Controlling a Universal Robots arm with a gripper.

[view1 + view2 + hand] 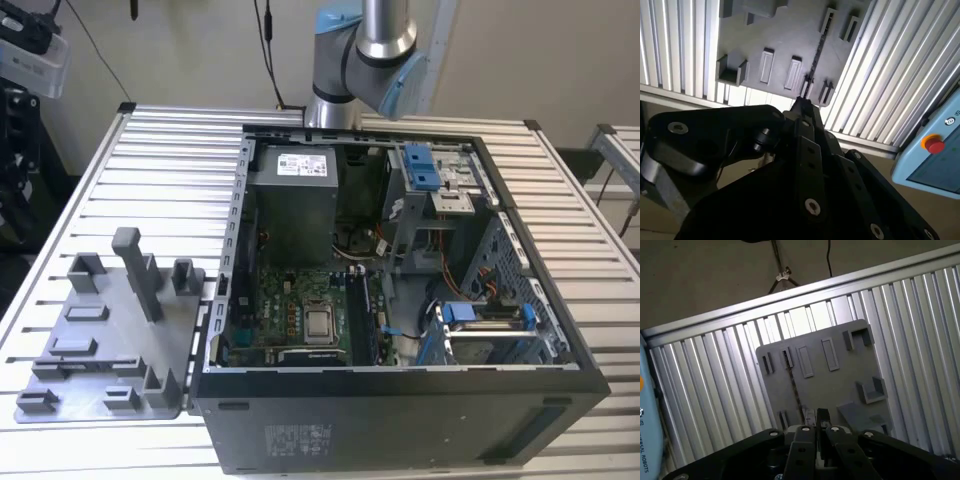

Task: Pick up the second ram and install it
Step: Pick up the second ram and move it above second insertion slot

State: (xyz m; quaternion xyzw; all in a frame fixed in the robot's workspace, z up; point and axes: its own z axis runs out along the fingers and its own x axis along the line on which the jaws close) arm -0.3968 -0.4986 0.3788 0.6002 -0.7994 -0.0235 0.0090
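Jaws: together, nothing clamped between them.
Gripper (pixel 821 416): hangs above the holder plate, over one edge of it.
Second ram (pixel 794 385): thin dark stick on edge in the holder plate's slots, not gripped.
Holder plate (pixel 840 375): grey, with blocks and posts, lying on the slatted table (pixel 150 150).
Computer case (pixel 400 420): open, just beside the holder plate on the exterior view's right.
Pendant (pixel 935 145): red button, off the table beyond the holder plate.
Writing: white label (pixel 305 163) inside the case, text too small to read.
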